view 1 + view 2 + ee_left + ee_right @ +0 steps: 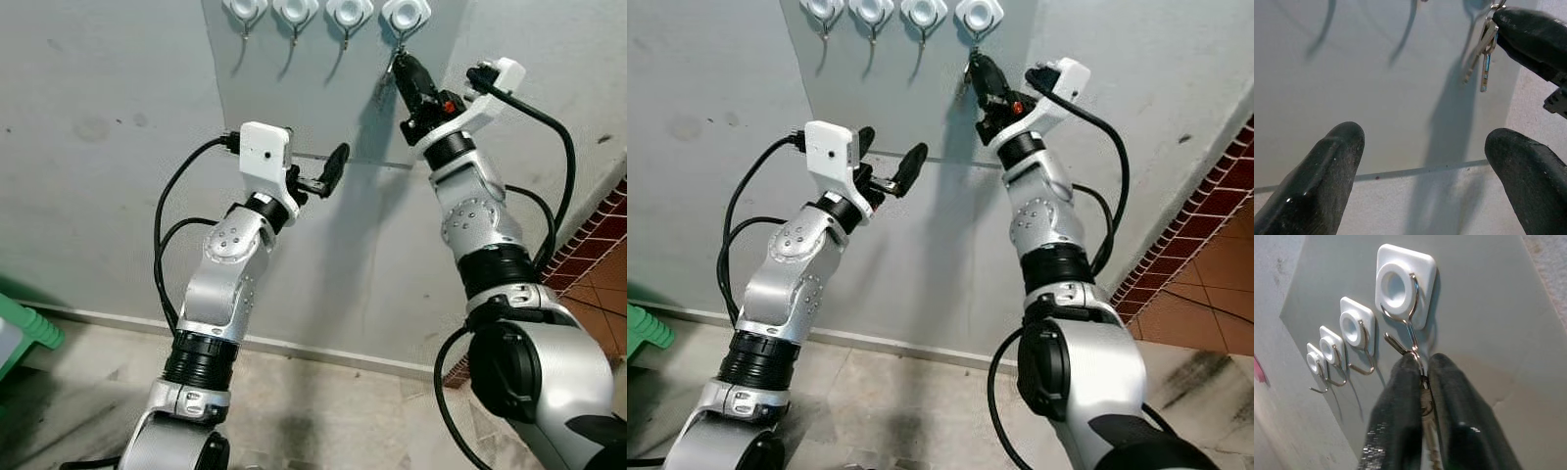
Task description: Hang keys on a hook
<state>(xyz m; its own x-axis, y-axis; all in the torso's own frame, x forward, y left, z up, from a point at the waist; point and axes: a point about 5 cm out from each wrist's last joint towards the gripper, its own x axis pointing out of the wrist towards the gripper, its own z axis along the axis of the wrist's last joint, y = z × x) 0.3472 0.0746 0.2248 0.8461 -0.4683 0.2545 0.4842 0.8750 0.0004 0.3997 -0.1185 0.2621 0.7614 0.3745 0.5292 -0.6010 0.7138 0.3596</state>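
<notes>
A small bunch of keys [1485, 46] on a ring hangs down between the fingers of my right gripper [1422, 364], which is shut on it. The gripper is raised against the wall, just under the rightmost hook [1403, 289], a wire hook on a white square base. The key ring touches the hook's lower curve; I cannot tell whether it is over the wire. My left gripper [890, 162] is open and holds nothing. It is held up lower and to the left, pointing at the wall.
Three more white hooks [1354, 325] run in a row to the left on a grey wall panel [323, 98]. A green object [24, 328] sits low on the left. Brick-red tiles [598, 245] lie on the right.
</notes>
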